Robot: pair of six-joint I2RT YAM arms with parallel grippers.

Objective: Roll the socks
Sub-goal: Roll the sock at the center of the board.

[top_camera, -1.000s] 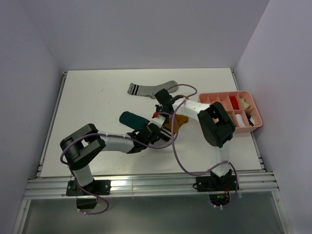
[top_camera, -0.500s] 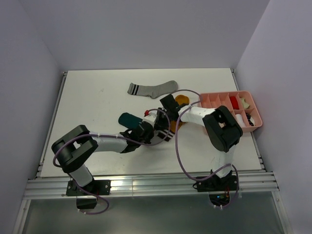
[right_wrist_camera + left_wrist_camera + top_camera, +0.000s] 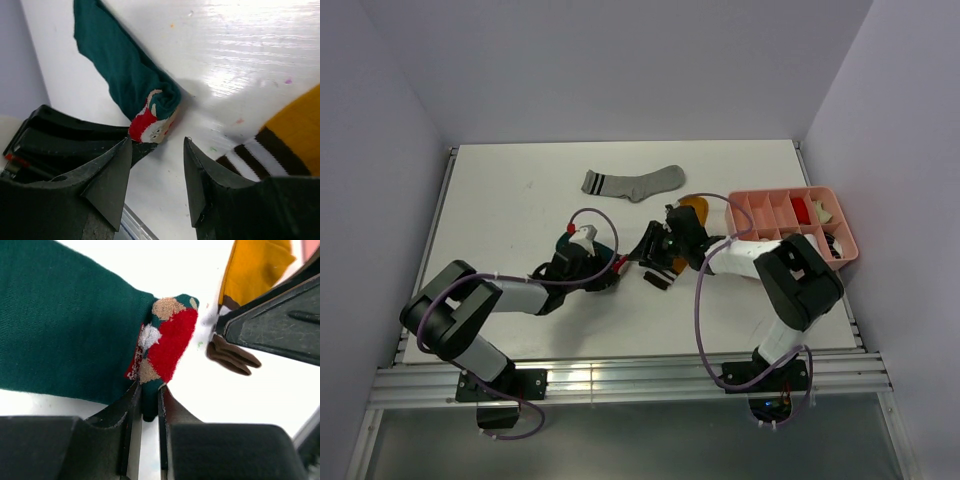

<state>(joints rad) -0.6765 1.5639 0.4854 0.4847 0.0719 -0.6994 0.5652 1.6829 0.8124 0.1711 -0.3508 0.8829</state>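
Observation:
The dark teal sock [image 3: 65,335] lies partly rolled, its red-and-white print [image 3: 152,125] at the rolled end. My left gripper [image 3: 149,407] is shut on that end's teal edge. My right gripper [image 3: 157,145] stands open just right of the roll, touching nothing; it sits at the table's middle [image 3: 652,265], facing the left gripper [image 3: 616,262]. The mustard-orange sock [image 3: 297,132] with its brown-white striped cuff lies right of the right gripper, partly under that arm [image 3: 693,207]. The grey sock [image 3: 632,183] lies flat farther back.
A pink compartment tray [image 3: 752,199] with small red, white and cream bundles stands at the right edge. Purple cables loop over both arms. A raised rim borders the white table [image 3: 510,210].
My right gripper has opened and let go of the teal sock. My left gripper has shut on the sock's rolled end and drawn back to the left with it.

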